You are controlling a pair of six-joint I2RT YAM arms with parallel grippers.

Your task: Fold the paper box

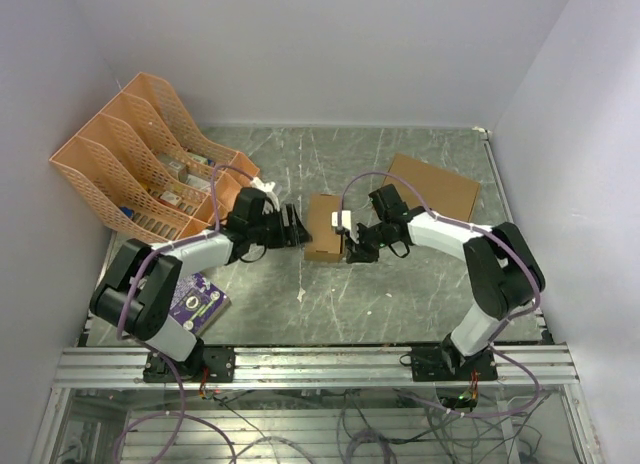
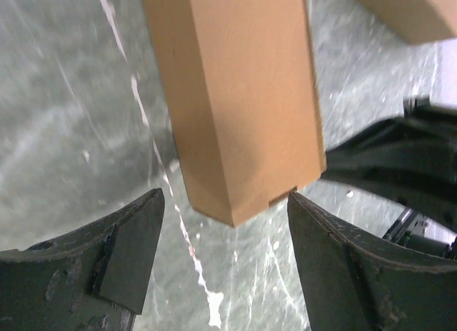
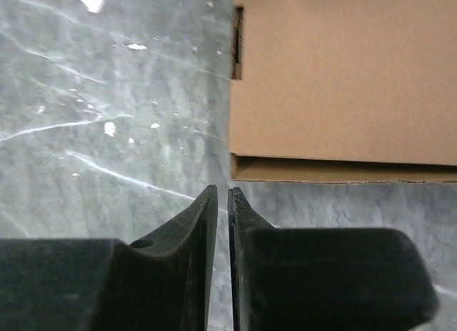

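The paper box is a small narrow closed brown box lying in the middle of the table. In the left wrist view its near end points at my left gripper, which is open and empty, with one finger close to the box's corner. In the top view my left gripper sits just left of the box. My right gripper is at the box's near right corner. In the right wrist view it is shut on nothing, just short of the box's side.
A larger flat brown cardboard box lies at the back right. An orange mesh file rack stands at the back left. A purple packet lies by the left arm. White walls enclose the table.
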